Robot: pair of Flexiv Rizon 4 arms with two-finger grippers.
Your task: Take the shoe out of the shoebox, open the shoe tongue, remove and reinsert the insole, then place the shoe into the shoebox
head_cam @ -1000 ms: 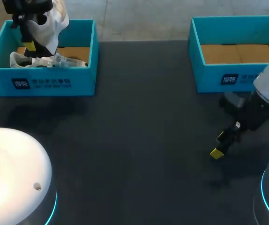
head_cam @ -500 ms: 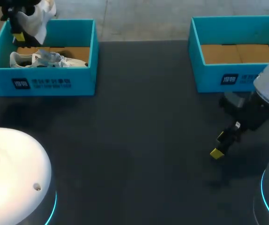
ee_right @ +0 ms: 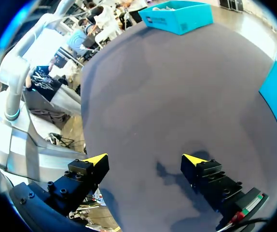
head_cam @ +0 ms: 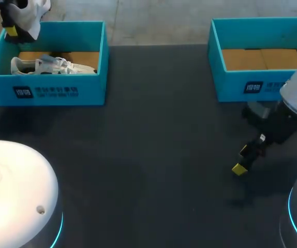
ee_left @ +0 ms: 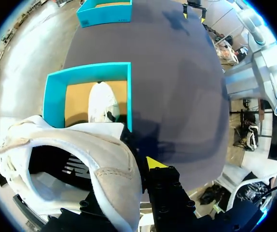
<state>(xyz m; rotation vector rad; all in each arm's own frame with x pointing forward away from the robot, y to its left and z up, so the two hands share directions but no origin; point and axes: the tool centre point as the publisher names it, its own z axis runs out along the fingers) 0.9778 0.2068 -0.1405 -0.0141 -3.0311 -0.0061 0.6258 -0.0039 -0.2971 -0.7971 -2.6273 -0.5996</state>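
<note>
White shoe (ee_left: 95, 159) in left claw (head_cam: 12, 31), above teal shoebox (ee_left: 88, 71)

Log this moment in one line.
left gripper: shut on white fabric shoe, above teal cardboard shoebox | second white shoe: inside | right gripper: open, over dark table

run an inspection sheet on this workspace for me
surface: dark table, no marks seen
job's things: left shoebox holds one white shoe; second shoe held up above that box; right shoebox shows only its cardboard floor
clutter: nothing seen
grippers: left gripper shut on the second shoe; right gripper open, holding nothing, above the table
cables: nothing seen on the table
surroundings: nothing seen reaching over the table
</note>
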